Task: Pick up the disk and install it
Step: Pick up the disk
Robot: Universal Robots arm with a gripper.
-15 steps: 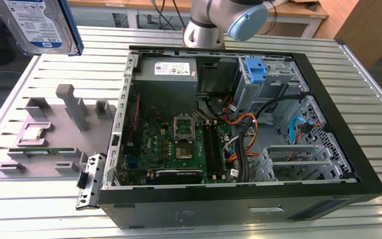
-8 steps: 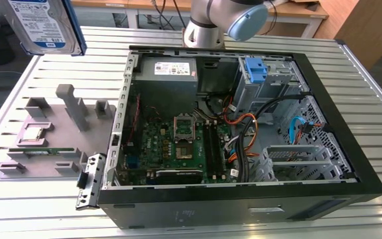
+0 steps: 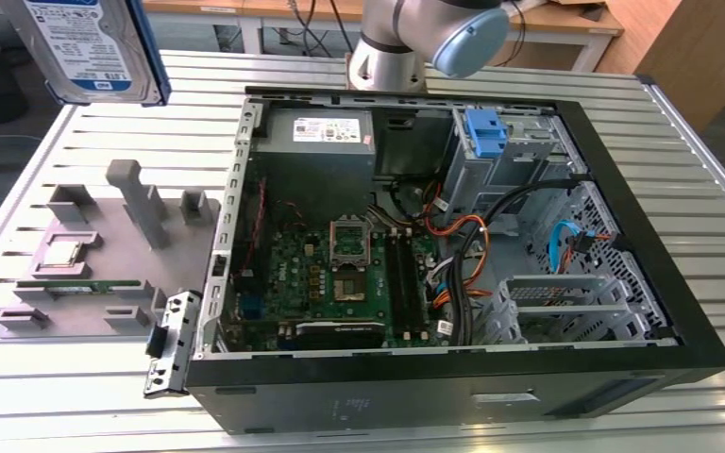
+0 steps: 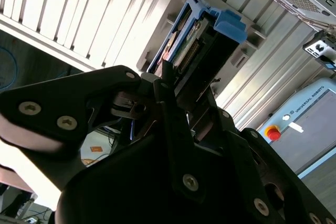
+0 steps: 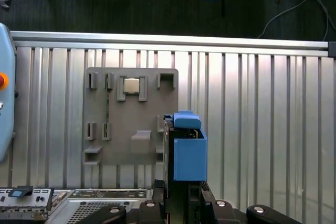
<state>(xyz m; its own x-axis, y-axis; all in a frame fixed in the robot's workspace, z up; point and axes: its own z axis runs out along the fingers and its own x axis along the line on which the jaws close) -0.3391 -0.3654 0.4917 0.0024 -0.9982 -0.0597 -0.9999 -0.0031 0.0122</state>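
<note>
Silver-grey rectangular metal disk (image 3: 82, 45) in blue plastic rails hangs clamped in the black pincer (image 4: 188, 92), aloft at ten o'clock from the open black computer case (image 3: 400, 408) on the slatted metal tabletop (image 3: 73, 401). Pickup looks done; installing it in the case is left.

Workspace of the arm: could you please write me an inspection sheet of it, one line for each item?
Surface: slatted metal table, carrying an open computer case.
Job's things: the disk, held clear of the table, outside the case.
Clutter: grey fixture plate with a CPU chip on it; teach pendant.
Gripper: gripper shut on the disk.
Cables: orange, blue and black cables inside the case.
Surroundings: wooden desks behind the table.
</note>
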